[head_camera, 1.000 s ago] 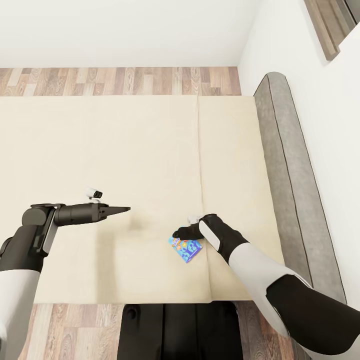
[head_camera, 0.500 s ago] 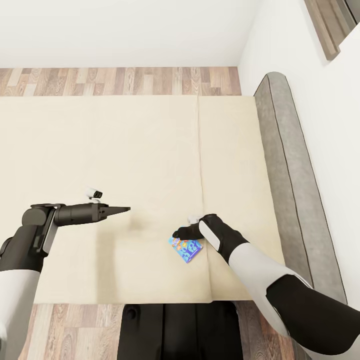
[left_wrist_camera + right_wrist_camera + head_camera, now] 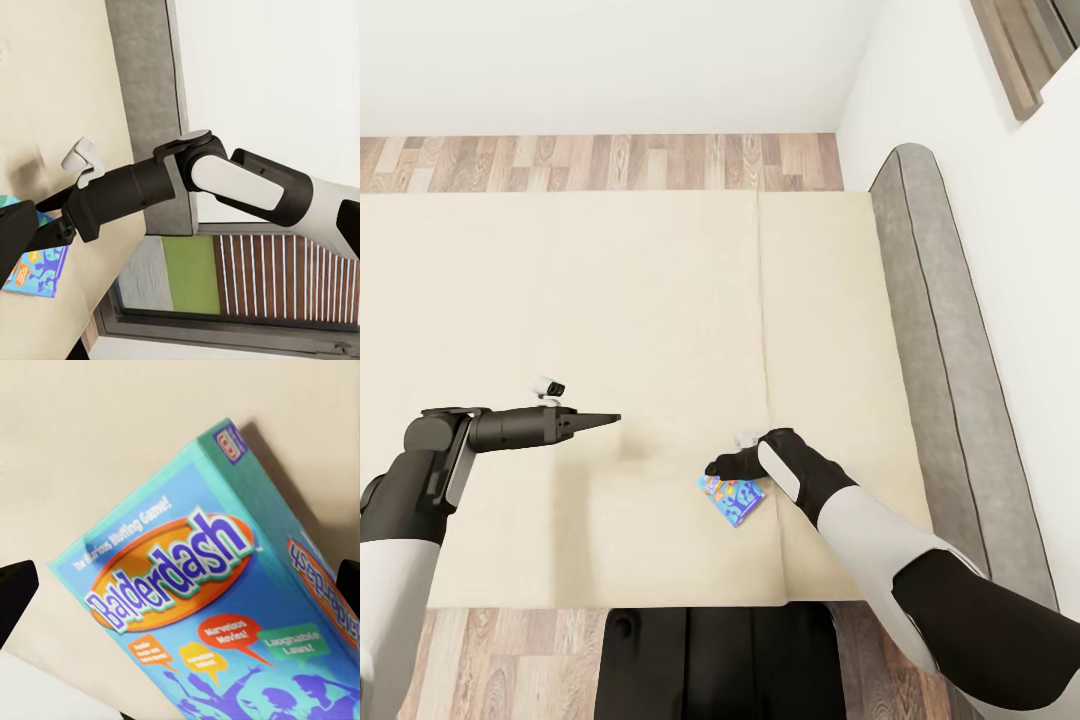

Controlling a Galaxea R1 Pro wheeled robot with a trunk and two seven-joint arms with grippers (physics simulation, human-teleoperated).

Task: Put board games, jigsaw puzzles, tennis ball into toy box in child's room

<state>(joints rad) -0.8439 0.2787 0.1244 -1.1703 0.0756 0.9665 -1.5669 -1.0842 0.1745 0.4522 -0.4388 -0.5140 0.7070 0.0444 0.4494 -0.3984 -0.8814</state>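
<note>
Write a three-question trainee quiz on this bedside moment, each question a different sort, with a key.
1. True or false: the blue Balderdash game box lies on the bed.
2. Which claw is right over it? A) left claw B) right claw
3. Fill in: the grey ____ runs along the wall.

Key: 1 true. 2 B. 3 headboard.
</note>
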